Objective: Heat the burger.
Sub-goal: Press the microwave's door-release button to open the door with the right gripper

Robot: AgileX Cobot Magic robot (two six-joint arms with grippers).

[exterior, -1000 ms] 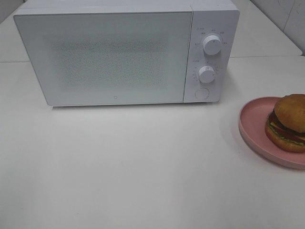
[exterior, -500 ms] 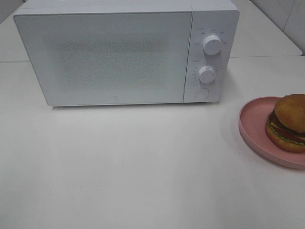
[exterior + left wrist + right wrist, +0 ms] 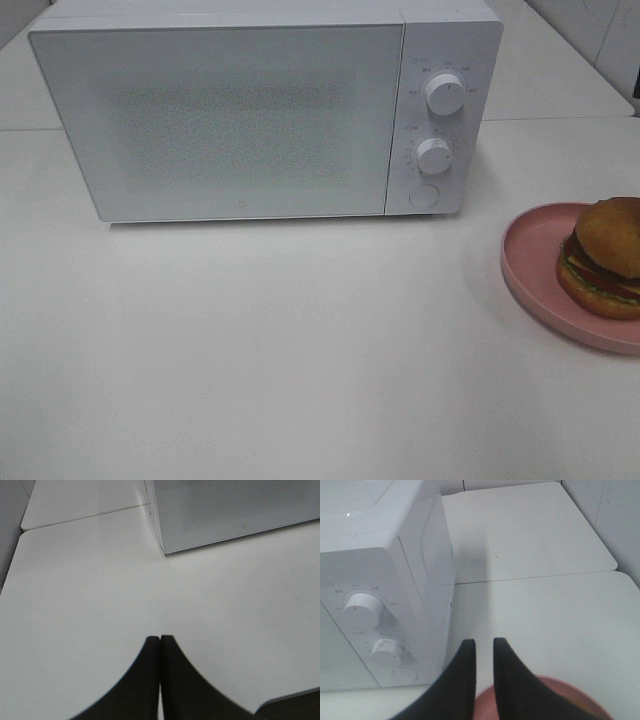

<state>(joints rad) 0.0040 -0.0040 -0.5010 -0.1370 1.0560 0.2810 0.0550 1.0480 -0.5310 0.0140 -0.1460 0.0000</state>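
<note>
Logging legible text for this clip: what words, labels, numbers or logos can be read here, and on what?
Markings around the upper knob on the microwave: too small to read.
Markings around the lower knob: too small to read.
Small mark low on the microwave's front: blurred, unreadable.
The burger and the pink plate: no text.

White table (image 3: 300,380), microwave (image 3: 240,120), pink plate (image 3: 535,262)
</note>
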